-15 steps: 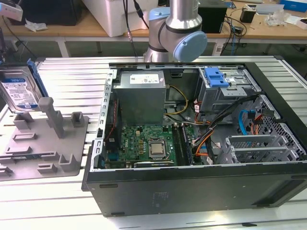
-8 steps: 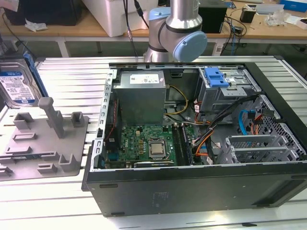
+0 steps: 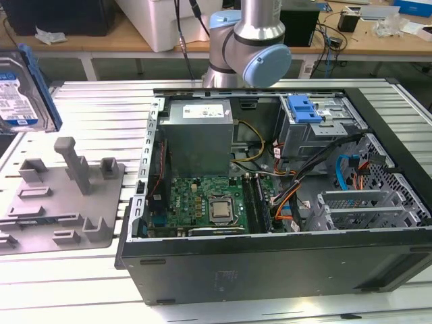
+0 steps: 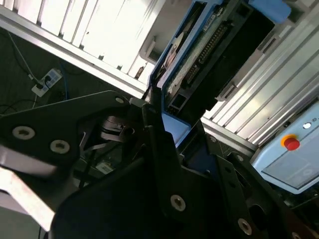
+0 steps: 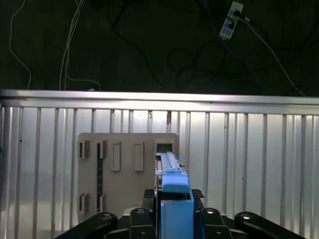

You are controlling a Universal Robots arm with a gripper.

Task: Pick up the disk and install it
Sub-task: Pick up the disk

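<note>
We're holding the disk point(image 5: 169, 172) clamped edge-on in our end effector point(image 5: 173, 199), hovering above the grey fixture tray point(image 5: 127, 142) on the bench point(image 5: 249, 159), open PC case point(image 3: 270, 270) sitting well apart from it.

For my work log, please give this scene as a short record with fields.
disk: raised off the table, outside the computer case, at the exterior view's left
gripper: shut on the disk
computer case: open, lying on its side
grey fixture plate: on the table beside the case
task state: disk picked up, not installed
</note>
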